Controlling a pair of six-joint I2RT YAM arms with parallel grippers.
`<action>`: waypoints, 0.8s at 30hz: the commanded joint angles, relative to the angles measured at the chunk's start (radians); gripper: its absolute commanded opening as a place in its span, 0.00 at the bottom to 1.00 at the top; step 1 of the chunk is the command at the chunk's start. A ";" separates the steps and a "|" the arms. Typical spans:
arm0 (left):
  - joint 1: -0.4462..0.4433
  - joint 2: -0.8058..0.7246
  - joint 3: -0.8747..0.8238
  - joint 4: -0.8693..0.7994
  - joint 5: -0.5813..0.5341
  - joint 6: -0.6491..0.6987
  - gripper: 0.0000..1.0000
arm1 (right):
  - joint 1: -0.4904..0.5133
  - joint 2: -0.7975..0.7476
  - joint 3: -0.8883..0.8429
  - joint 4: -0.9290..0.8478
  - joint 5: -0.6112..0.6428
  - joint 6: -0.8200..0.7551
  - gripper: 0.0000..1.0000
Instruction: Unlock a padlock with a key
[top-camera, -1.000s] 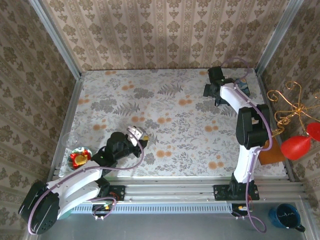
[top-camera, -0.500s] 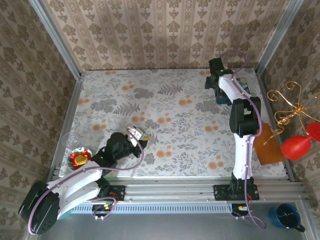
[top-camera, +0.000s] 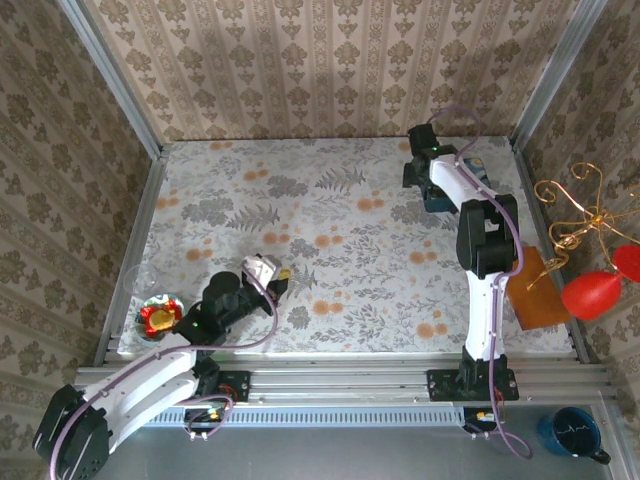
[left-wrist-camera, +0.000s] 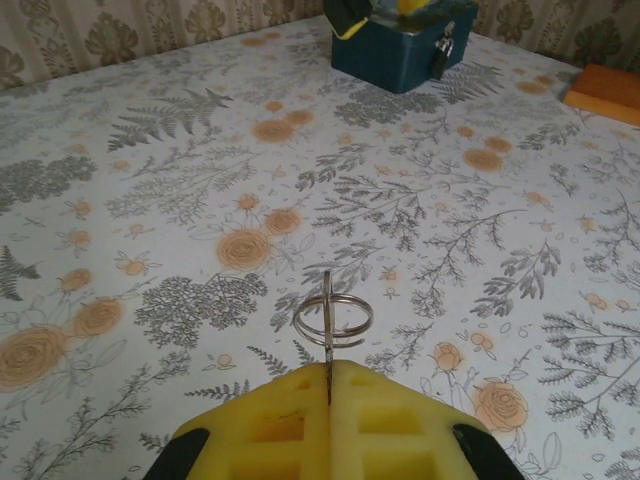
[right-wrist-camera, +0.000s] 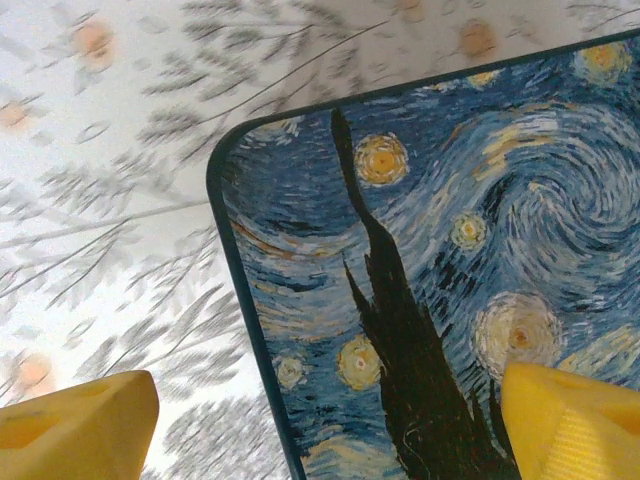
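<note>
left claw (left-wrist-camera: 330, 378) clenched on key (left-wrist-camera: 328, 300) (ring attached), right claw (right-wrist-camera: 325, 420) released over tin (right-wrist-camera: 450, 250), padlock (left-wrist-camera: 441, 55) hanging on tin

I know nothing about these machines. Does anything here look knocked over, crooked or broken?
Nothing looks spilled or broken. The blue tin sits upright with the padlock hanging on its front. The one crooked thing is the orange slab, which seems to lie at an angle at the right edge of the table.
</note>
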 joint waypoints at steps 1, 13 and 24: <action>0.010 -0.016 -0.012 -0.002 -0.024 0.011 0.00 | 0.078 -0.001 -0.086 -0.063 -0.153 0.037 0.89; 0.017 -0.039 -0.018 -0.011 -0.039 0.006 0.00 | 0.367 -0.144 -0.301 0.033 -0.214 0.162 0.87; 0.022 -0.108 -0.037 -0.016 -0.032 -0.004 0.00 | 0.603 -0.254 -0.379 0.096 -0.301 0.259 0.75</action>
